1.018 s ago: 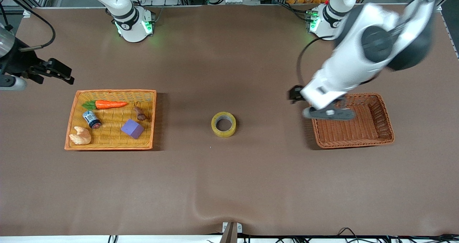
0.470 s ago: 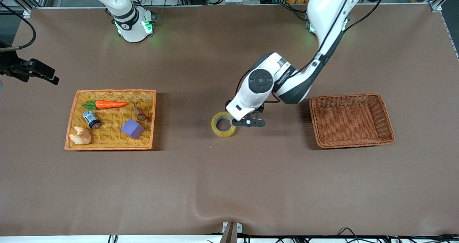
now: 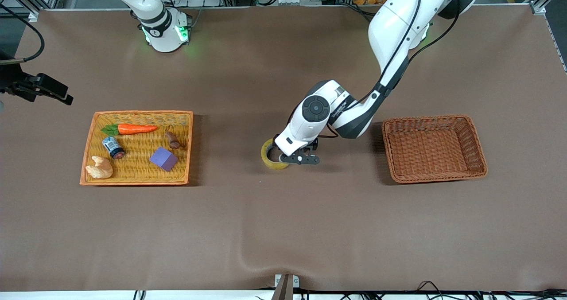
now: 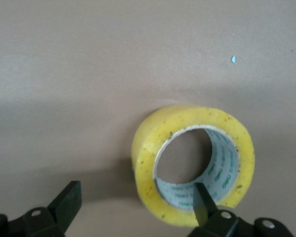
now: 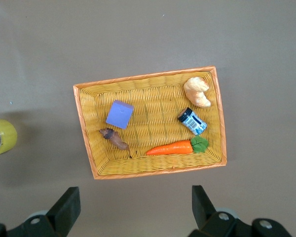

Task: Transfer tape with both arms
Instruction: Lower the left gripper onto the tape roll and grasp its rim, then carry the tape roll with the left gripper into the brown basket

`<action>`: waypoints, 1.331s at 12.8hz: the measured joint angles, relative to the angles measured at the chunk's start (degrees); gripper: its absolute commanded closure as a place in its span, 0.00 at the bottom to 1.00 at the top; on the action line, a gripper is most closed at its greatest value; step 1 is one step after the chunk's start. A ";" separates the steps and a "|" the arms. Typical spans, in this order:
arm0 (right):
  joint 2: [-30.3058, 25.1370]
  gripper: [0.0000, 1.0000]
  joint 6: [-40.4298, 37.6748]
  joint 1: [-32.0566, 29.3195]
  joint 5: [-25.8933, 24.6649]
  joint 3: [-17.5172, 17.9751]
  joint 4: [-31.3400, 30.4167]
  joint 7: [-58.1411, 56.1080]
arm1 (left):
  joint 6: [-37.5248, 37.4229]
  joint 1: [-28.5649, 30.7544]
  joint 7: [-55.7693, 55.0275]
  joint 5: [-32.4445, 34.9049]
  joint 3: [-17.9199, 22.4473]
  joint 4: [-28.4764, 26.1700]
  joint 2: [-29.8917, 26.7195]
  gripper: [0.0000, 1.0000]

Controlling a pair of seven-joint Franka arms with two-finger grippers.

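My left tool [image 4: 133, 207] is coming down above the tape [image 3: 271, 154], fingers spread, with no finger inside the core and nothing pinched yet. I judge this as the pick-up step: the tape lies flat on the bare desk [image 3: 283, 229], midway between the two baskets, and the next move calls for lining up and lowering the fingers around the wall, pressing them together on it, then lifting straight up before carrying it off.

The left arm reaches in from about 1 o'clock of the tape, elbow high, wrist bent down over the roll. The empty brown basket [image 3: 480, 149] sits at the tape's 3 o'clock, well apart.

My right tool [image 3: 46, 89] waits with its fingers spread, up over the desk near the yellow basket [image 5: 84, 128]'s 10 o'clock corner; that basket holds a carrot [image 5: 170, 147], purple block [image 5: 119, 114] and small items.
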 measured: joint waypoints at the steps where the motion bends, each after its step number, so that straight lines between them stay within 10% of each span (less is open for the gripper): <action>1: 0.00 0.00 -0.33 0.00 0.00 0.04 0.13 0.00 | 1.18 -0.01 0.00 0.03 0.04 0.04 0.75 0.00; 3: 0.00 0.00 -0.52 0.00 0.00 0.29 0.18 0.00 | 2.62 0.00 0.00 0.03 0.23 0.16 1.79 0.12; 6: 0.00 0.00 -0.59 0.00 0.00 0.47 0.18 0.00 | 3.29 -0.04 0.00 0.03 0.25 0.29 2.54 0.77; 8: 0.00 0.00 -0.60 0.00 0.00 0.47 0.20 0.00 | 3.30 -0.30 -0.02 0.04 0.28 0.30 2.59 1.00; 17: 0.01 0.00 -0.60 0.02 0.02 0.78 0.78 -0.92 | -2.32 1.80 -0.13 0.18 2.31 3.28 -3.12 1.00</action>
